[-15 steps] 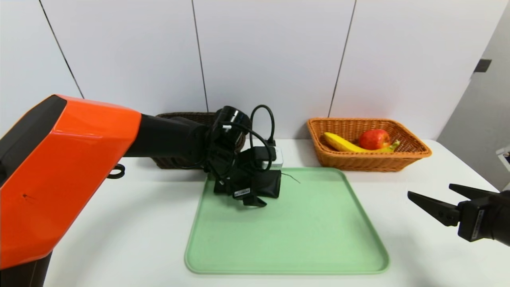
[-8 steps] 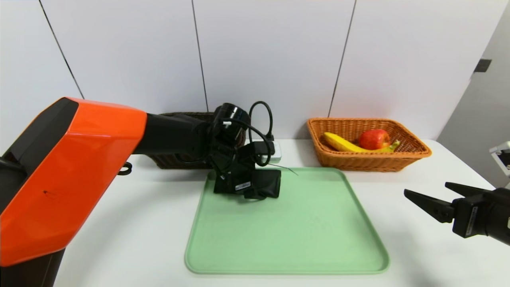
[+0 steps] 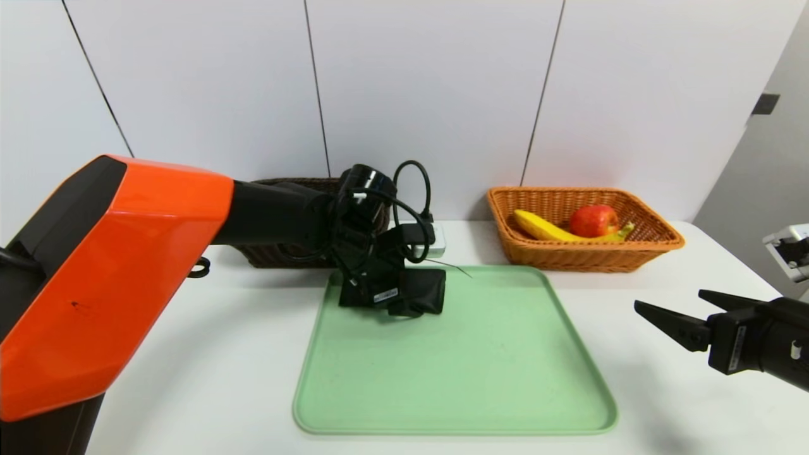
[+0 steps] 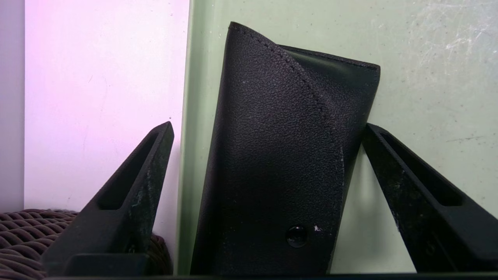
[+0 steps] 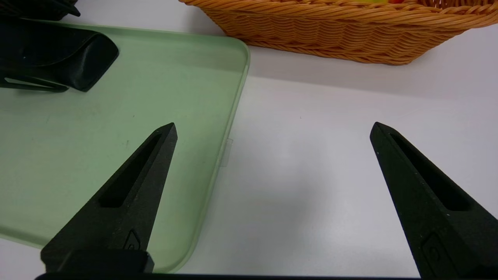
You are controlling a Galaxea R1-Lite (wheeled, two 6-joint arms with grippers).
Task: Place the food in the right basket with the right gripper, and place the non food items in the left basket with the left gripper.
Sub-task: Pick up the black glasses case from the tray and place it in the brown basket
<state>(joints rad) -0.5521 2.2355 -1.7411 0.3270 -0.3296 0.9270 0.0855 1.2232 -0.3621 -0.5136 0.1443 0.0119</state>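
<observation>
Left wrist view shows the left gripper (image 4: 268,128) spread wide, one finger on each side of the black pouch (image 4: 284,155). The pouch lies on the green tray (image 4: 428,58), right at the tray's edge, and nothing is holding it yet. One finger hangs past the tray edge, over the white table (image 4: 105,77). When the fingers close, that one could bump the tray's lip and push the tray, or the smooth pouch could slide away and slip out. The dark basket (image 3: 284,186) sits just behind the arm, mostly hidden, so a loose hold could drop the pouch before it gets there. The banana (image 3: 543,229) and apple (image 3: 593,220) already lie in the orange basket (image 3: 657,243). The right gripper (image 3: 667,303) waits wide and empty over the table, well apart.
</observation>
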